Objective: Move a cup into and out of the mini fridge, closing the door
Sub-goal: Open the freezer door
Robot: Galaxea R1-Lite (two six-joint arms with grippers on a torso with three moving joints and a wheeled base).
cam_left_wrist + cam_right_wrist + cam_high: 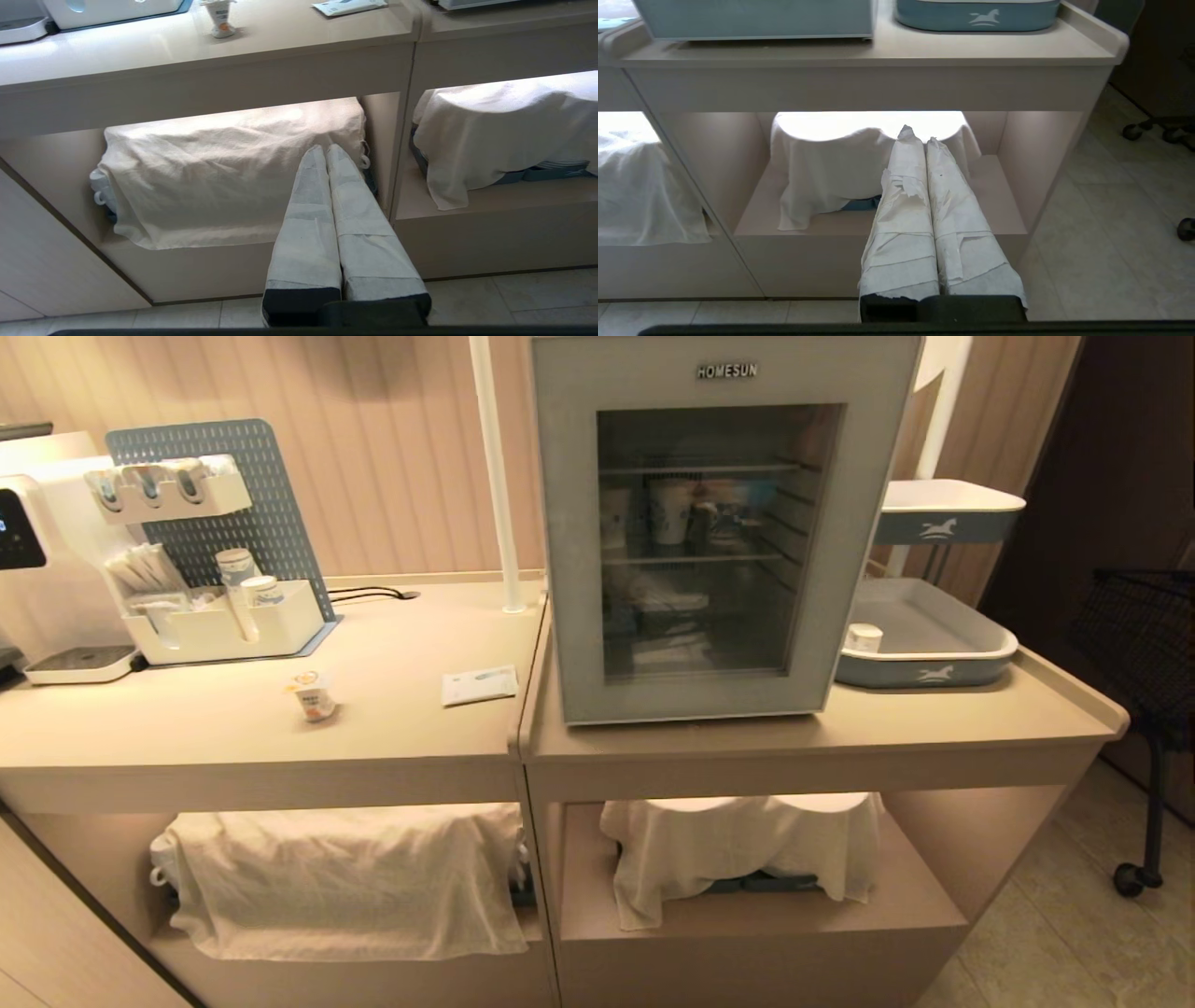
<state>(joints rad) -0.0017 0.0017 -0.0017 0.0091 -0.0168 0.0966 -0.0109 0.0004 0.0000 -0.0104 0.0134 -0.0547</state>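
Nearest, both claws hang low in front of the counter. The left gripper [327, 149] sits at the lower centre of its wrist view, padded fingers pressed together and holding nothing; the right gripper [917, 135] is the same, closed and empty before the draped white cloth [831, 172] on the lower shelf.

Farther up, on the counter [233, 728], the cup [313, 695] stands alone at left centre of the head view, with a flat packet [479, 684] just to its right.

Beyond, at upper centre, the mini fridge [560, 569] has its door [695, 700] shut, paper cups dimly visible inside.

The risks, as I judge them: the cup is small and light, so a closed or off-centre claw could tip it. The door has no handle in view, so prying it may slide the whole fridge toward the tray [934, 663] at right centre.
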